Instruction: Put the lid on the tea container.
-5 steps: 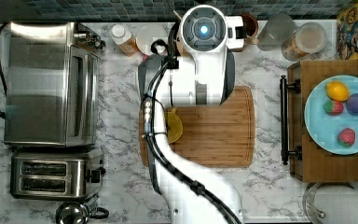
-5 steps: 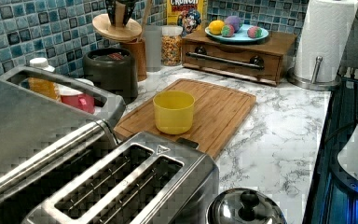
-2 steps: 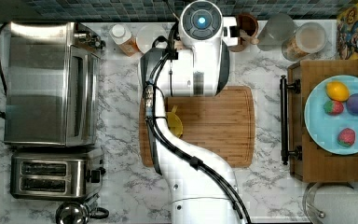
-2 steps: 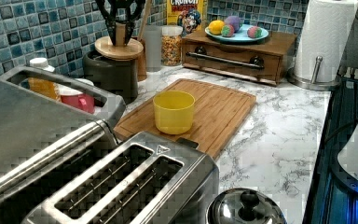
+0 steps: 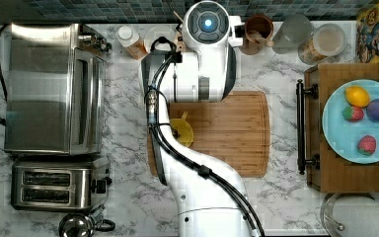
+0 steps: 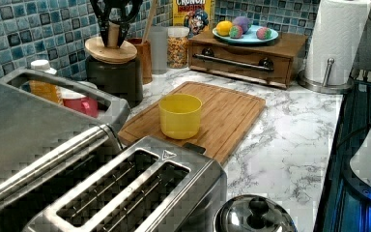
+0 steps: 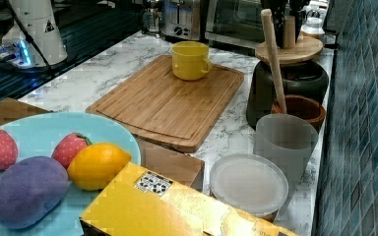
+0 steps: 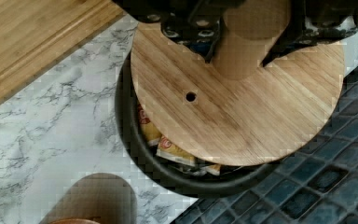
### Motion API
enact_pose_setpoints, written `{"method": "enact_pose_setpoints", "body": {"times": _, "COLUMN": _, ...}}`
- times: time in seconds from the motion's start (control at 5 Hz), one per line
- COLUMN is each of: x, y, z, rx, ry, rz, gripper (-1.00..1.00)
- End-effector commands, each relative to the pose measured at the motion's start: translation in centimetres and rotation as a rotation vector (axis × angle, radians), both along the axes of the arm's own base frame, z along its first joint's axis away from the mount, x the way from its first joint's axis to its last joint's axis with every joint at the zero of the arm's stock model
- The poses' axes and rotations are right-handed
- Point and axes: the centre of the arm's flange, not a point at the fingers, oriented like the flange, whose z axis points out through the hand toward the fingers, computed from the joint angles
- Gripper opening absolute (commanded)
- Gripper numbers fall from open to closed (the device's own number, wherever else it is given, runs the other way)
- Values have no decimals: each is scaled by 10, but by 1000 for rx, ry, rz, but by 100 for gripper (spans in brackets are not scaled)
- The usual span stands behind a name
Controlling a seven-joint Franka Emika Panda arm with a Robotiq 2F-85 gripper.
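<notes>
Black and round, the tea container point(image 8: 135, 140) is standing upright on the marble counter point(image 6: 290, 140) close against the blue tiled wall point(image 6: 9, 34), with its open mouth facing up and tea packets point(image 8: 172, 149) showing inside in the wrist view. Its wooden lid point(image 8: 233, 112), a flat disc with a thick round knob, is hanging level just over the mouth, shifted a little along the wall toward the toaster oven so that a crescent of the rim and the packets is showing; whether the disc is touching the rim cannot be told. In the left view the gripper point(image 6: 114, 21) is reaching straight down and its black fingers are clamping the knob from both sides. In the top view the white arm is stretching from its base at the near edge across the wooden cutting board point(image 5: 232, 133) to the back of the counter, its wrist pointing down. A yellow cup point(image 6: 179, 116) is sitting on the board. In the right view a brown jar point(image 7: 298, 110) with a wooden stick leaning in it is standing just beside the container, with a frosted tumbler point(image 7: 285, 140) and a lidded clear jar point(image 7: 248, 184) following along the wall. In the left view a toaster oven point(image 6: 34, 130) and a slot toaster point(image 6: 130, 188) are occupying the left view's left, while a wooden box point(image 6: 249, 53) carrying a blue plate point(image 6: 249, 36) of toy fruit and a paper towel roll point(image 6: 335, 38) are standing at the far end.
</notes>
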Motion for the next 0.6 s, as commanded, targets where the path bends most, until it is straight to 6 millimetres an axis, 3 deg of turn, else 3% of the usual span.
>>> {"method": "enact_pose_setpoints", "body": {"times": 0.2, "x": 24, "y": 3, "z": 131, "rx": -62, "ry": -318, "rz": 21, "gripper": -100}}
{"method": "enact_pose_setpoints", "body": {"times": 0.6, "x": 26, "y": 4, "z": 120, "rx": -58, "ry": -321, "rz": 20, "gripper": -100}}
